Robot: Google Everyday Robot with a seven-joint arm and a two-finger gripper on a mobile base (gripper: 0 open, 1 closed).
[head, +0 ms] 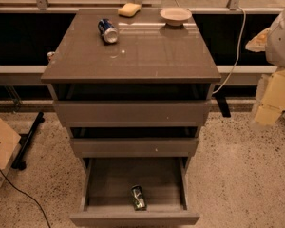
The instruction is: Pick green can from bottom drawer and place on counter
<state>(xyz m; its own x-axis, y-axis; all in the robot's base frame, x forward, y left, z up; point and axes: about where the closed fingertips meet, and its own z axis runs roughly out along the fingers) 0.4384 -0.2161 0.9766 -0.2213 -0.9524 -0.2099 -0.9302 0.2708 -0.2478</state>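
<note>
The green can [138, 197] lies on its side in the open bottom drawer [99, 184], near the front wall and slightly right of centre. The drawer is pulled out fully below two less extended drawers. The counter [147, 51] is the glossy grey-brown top of the cabinet. My arm comes in at the right edge of the view, pale and white. My gripper [270, 106] hangs there, well to the right of the cabinet, higher than the counter top and far from the can. It holds nothing that I can see.
On the counter lie a blue can [108, 30] on its side, a yellow sponge [128, 9] and a white bowl [175, 15] at the back. A cable [235, 51] hangs right of the cabinet. A cardboard box [1, 148] stands on the floor at left.
</note>
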